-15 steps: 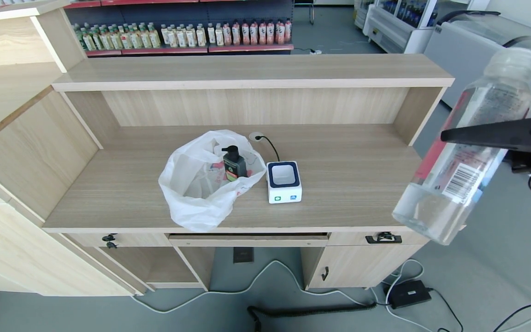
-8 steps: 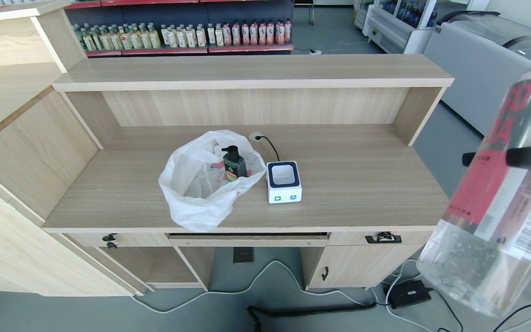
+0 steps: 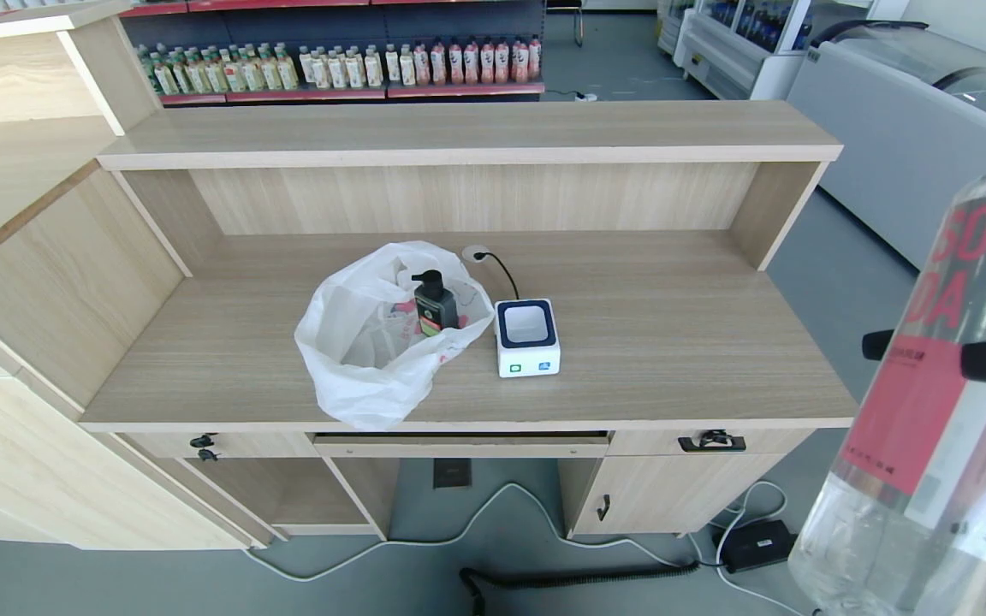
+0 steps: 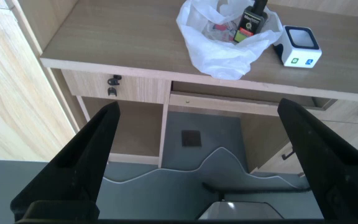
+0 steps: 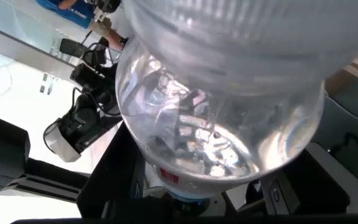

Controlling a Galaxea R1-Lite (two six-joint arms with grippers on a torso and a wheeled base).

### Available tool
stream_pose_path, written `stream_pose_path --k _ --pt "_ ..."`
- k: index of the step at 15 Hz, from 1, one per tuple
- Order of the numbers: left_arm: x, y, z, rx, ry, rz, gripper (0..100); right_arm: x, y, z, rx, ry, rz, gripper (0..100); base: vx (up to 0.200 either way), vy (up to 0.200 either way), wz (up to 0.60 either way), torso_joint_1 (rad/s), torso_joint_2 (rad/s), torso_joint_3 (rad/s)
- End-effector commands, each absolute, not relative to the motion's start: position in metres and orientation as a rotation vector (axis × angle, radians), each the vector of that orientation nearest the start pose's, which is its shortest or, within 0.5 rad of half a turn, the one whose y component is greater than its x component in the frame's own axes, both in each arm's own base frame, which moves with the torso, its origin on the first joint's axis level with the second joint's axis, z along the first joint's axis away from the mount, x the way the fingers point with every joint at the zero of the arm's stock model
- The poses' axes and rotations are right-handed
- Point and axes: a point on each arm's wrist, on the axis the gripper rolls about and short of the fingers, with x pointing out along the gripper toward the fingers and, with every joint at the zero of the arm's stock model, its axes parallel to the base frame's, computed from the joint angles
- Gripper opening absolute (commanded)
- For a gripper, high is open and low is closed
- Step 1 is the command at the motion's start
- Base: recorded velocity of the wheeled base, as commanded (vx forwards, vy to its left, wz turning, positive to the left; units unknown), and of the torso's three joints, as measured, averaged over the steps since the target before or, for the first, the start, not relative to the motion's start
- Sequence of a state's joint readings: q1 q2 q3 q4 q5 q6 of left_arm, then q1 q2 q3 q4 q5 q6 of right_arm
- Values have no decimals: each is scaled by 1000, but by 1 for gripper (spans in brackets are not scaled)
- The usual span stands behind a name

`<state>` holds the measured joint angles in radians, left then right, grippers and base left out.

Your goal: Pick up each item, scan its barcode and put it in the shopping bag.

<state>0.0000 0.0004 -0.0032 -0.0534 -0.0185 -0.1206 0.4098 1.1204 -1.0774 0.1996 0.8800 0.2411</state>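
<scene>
Step in hand: scan. Right gripper [image 3: 912,352] pinches the bottle [image 3: 929,462] mid-body, aloft off the counter's [image 3: 673,342] right end, well apart from the scanner [image 3: 527,336]. Left gripper [image 4: 197,162] spread, empty, raised before the counter. Barcode seemingly faces away from the scanner. Next move: turn barcode over scanner window, then bag [image 3: 365,376].

Wooden counter [image 3: 673,342] holds shopping bag [image 3: 356,372] and scanner [image 3: 527,338].
</scene>
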Motion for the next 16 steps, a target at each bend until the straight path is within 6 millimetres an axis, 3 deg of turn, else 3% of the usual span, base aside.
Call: stream_pose_path --k 1,6,16 --pt "-23 0 82 -121 -56 -22 100 121 74 318 265 408 1266 0 0 0 0 0 0 0" --pt "-23 0 82 -121 -56 -22 100 114 78 325 298 421 1310 0 0 0 0 0 0 0" --pt "-23 0 82 -121 -56 -22 100 113 89 318 287 466 1362 0 0 0 0 0 0 0"
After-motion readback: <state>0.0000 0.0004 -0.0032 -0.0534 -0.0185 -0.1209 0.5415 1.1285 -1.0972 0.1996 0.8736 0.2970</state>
